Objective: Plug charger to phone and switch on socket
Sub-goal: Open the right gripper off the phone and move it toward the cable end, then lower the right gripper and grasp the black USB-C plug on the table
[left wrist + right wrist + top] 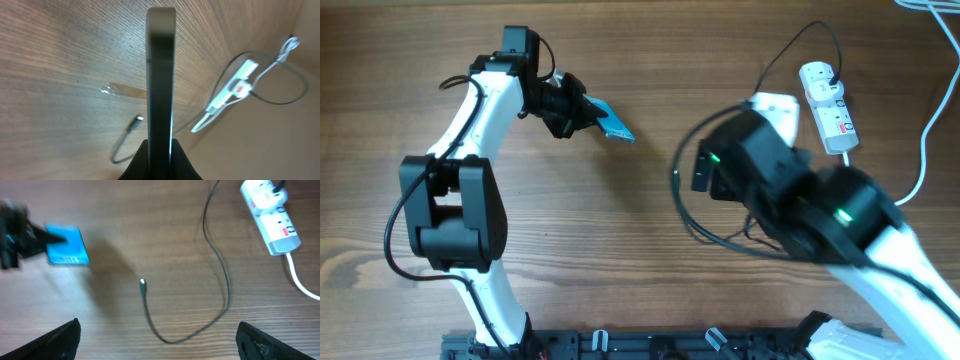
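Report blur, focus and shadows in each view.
Overhead: table sharp, right arm smeared. Left wrist: the phone edge-on, too near, soft; the socket blurred too. Right wrist: slightly soft; the phone casts a dark shadow beside it on the wood.

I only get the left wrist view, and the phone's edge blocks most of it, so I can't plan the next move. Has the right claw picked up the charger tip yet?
Observer: No. The right claw is open above the table, and the charger tip lies loose on it.
Operator: Which way does the screen face?
Observer: Upward and tilted. From overhead the phone shows cyan, held by one long side by the left claw.
Operator: Is the cable's other end plugged in?
Observer: Yes, it runs to a white plug in the socket.
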